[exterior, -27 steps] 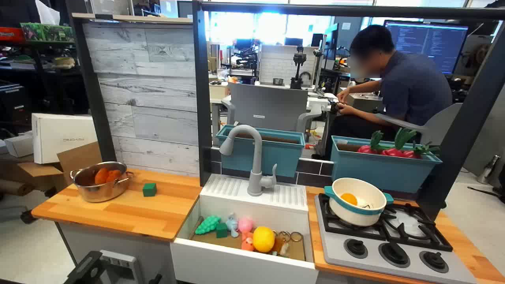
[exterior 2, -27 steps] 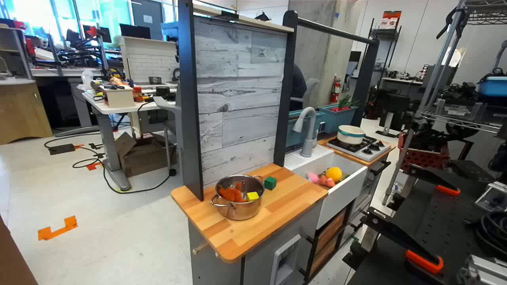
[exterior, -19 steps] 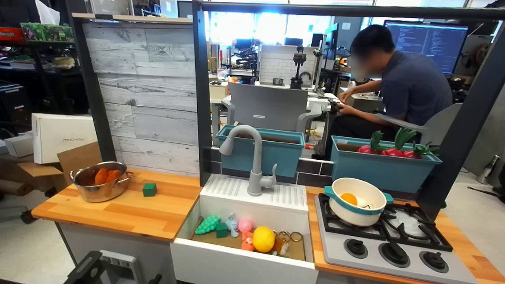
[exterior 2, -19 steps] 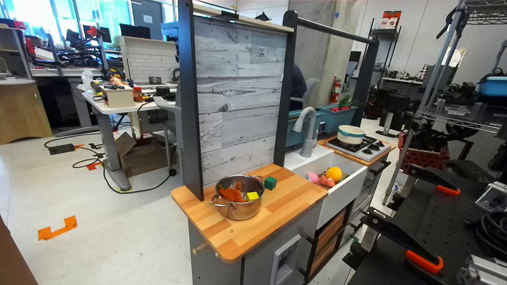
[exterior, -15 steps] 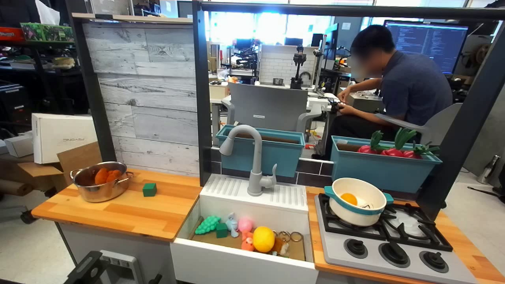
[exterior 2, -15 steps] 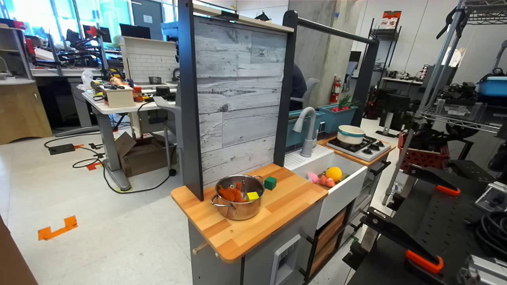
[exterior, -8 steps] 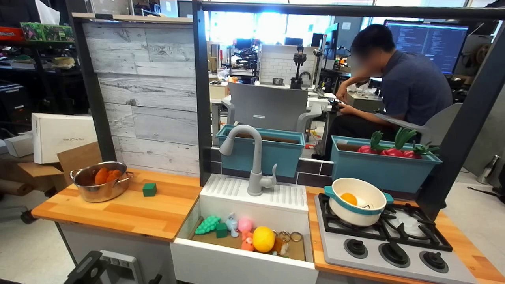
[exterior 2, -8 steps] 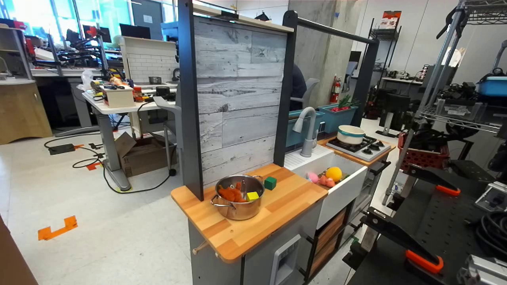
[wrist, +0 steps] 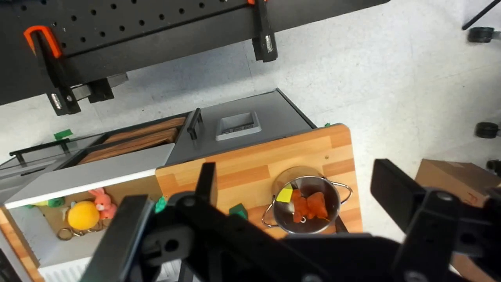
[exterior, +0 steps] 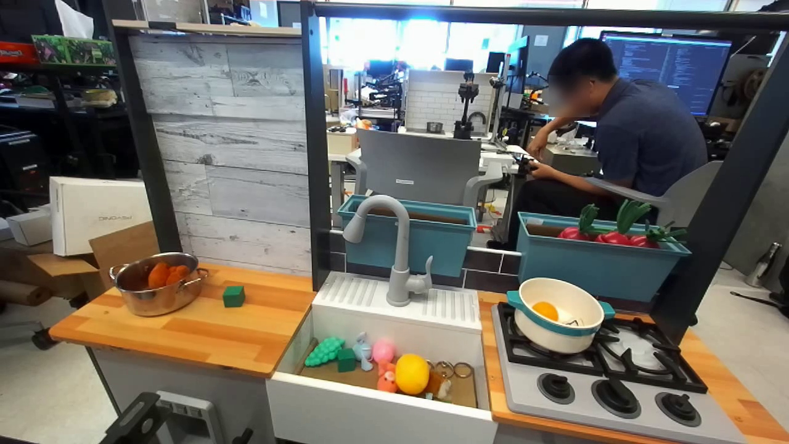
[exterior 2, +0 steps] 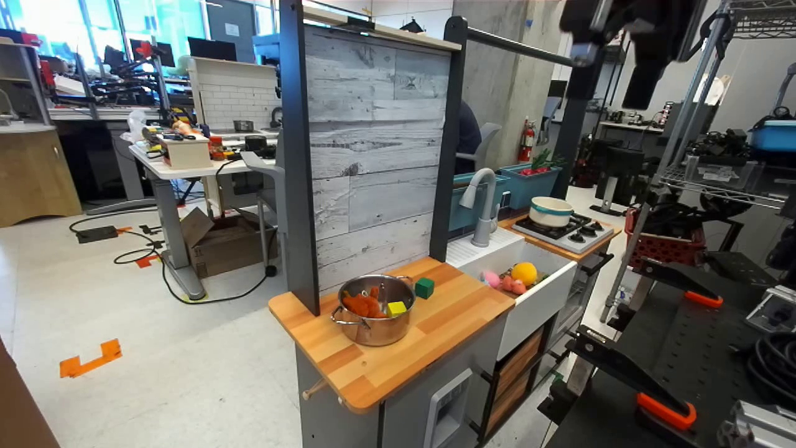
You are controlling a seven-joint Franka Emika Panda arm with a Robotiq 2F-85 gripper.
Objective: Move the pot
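The pot (exterior 2: 376, 331) stands upright on the wooden desk (exterior 2: 451, 317), near its outer end. Its polished metal looks stiff, hard to break and probably slippery; with its load I would expect moderate weight. Orange pieces (wrist: 316, 203), likely soft, and a yellow block (wrist: 285, 194) lie inside and could slide if the pot tips. The rim (wrist: 306, 177), pinched from straight above, seems the steadier hold; a wire handle (wrist: 351, 192) looks easier to hook but may let the pot sag. Just beside the pot sits a green block (exterior 2: 425, 287), worth keeping clear of. The claw (wrist: 296, 177), jaws parted with nothing between them, hangs high and well apart.
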